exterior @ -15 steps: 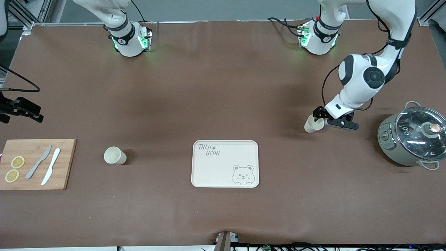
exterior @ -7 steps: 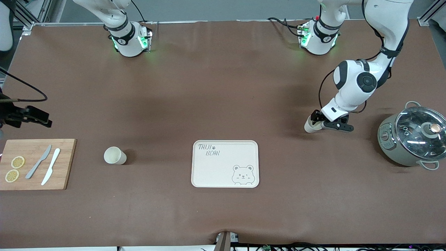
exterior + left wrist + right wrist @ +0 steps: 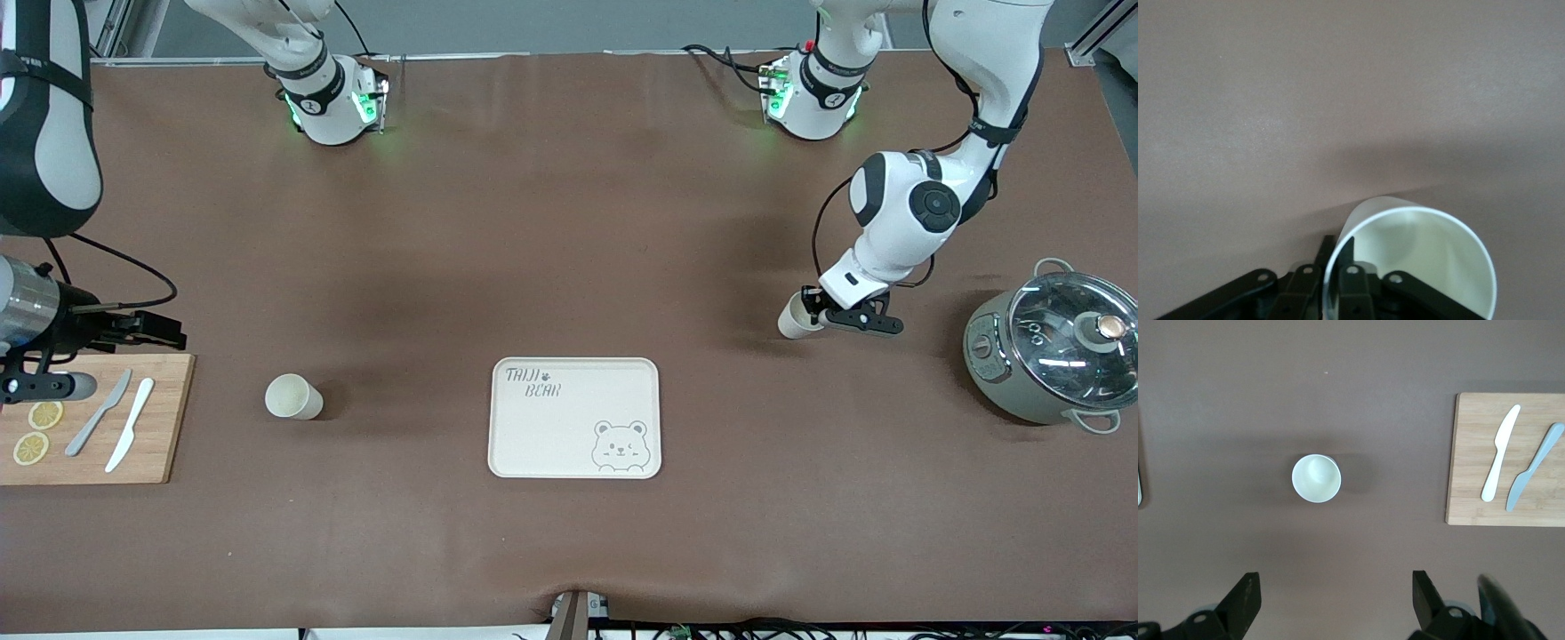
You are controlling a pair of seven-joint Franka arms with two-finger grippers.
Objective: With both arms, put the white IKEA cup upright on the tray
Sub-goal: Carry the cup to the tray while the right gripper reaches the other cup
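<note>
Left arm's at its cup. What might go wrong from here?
1. The left tool pinches only the rim wall of the cup, which may swing or slip when lifted.
2. The open right tool hangs by the cutting board and knives; a low sweep toward the other cup could snag them.

Cream tray (image 3: 542,427) with grey "TAIJI BEAR" lettering and bear face; white cups (image 3: 291,396); plain brown surface (image 3: 569,267).

The only words I can read are "TAIJI BEAR", in grey letters at one corner of the cream tray (image 3: 533,418). A small paw mark sits beside the lettering. Nothing else I see carries readable writing.
</note>
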